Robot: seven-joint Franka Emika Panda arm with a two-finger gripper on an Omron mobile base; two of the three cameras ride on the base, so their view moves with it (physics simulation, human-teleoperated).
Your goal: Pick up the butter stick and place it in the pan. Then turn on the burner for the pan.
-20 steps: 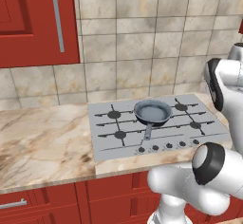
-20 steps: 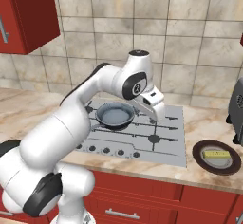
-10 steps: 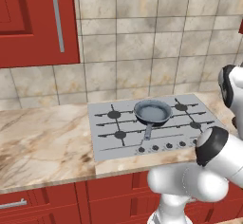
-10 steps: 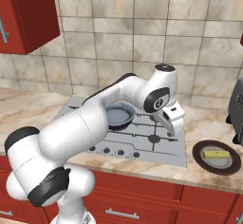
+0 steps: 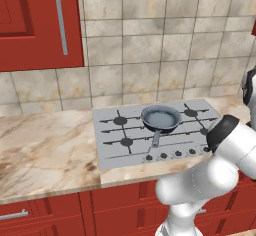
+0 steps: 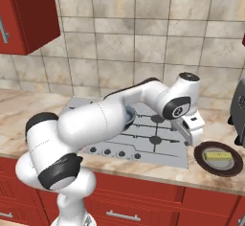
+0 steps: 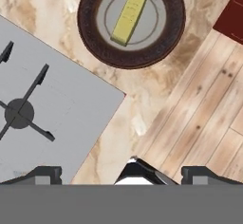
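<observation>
Now the gripper [image 7: 121, 173], jaws spread wide and holding nothing, hangs over the counter edge just beside the cooktop's [image 7: 57, 104] corner. The butter stick [image 7: 129, 13] lies on a dark round plate [image 7: 90, 26] on the counter, ahead of the fingertips and well apart from them. The pan [image 5: 160, 119] sits on the cooktop. Since a second ago the arm has swung away from the pan toward the plate.
</observation>
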